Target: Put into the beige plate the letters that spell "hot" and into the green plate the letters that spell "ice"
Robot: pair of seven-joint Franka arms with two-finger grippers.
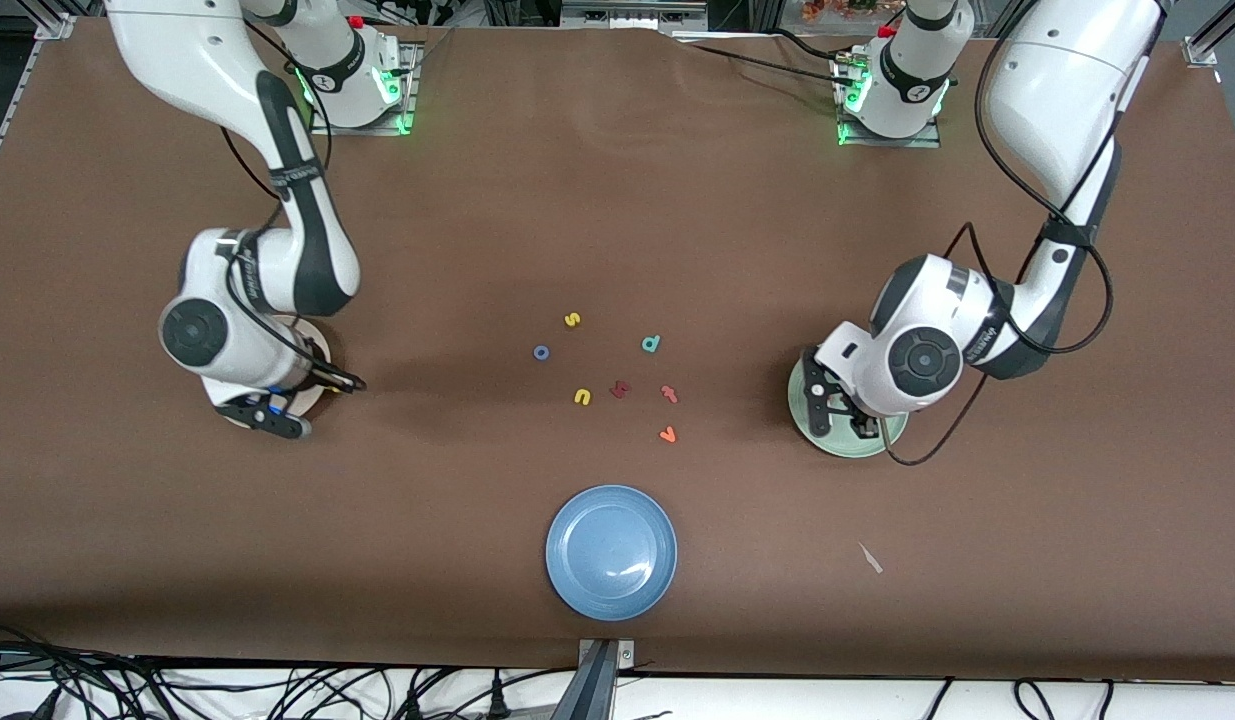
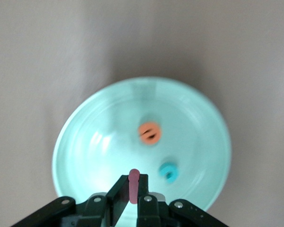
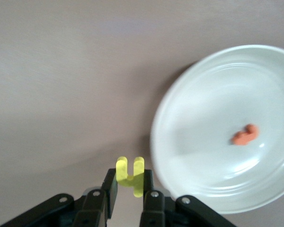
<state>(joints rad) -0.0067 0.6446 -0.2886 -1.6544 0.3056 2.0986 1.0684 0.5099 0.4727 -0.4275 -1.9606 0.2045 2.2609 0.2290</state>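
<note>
**Both claws loaded, each at its plate**

Your left claw (image 2: pixel 132 198) pinches the red "i" (image 2: pixel 134 185) upright between its fingers, over the green plate (image 1: pixel 812 432). That plate sits toward the left arm's end of the table, and the wrist view shows the orange "e" (image 2: pixel 149 133) and the teal "c" (image 2: pixel 168 172) already lying in it, apart from each other.

Your right claw (image 3: pixel 130 194) pinches the yellow "h" (image 3: pixel 131 174), its 2 legs sticking out past the fingertips. In the right wrist view it hangs over bare table just beside the rim of the beige plate (image 3: pixel 189 137). The orange "t" (image 3: pixel 245 135) lies inside that plate. In the front view the plate is mostly hidden under the arm, toward the right arm's end of the table.

The blue "o" (image 1: pixel 541 352) lies on the table (image 1: pixel 617 200) near its middle, with 6 other letters around it: a yellow "s" (image 1: pixel 572 319), a teal "d" (image 1: pixel 651 344), a yellow "u" (image 1: pixel 582 397), a dark red letter (image 1: pixel 620 389), a red-orange letter (image 1: pixel 669 394) and an orange "v" (image 1: pixel 667 434).

A blue plate (image 1: pixel 611 552) sits near the middle of the table's edge closest to the front camera.
</note>
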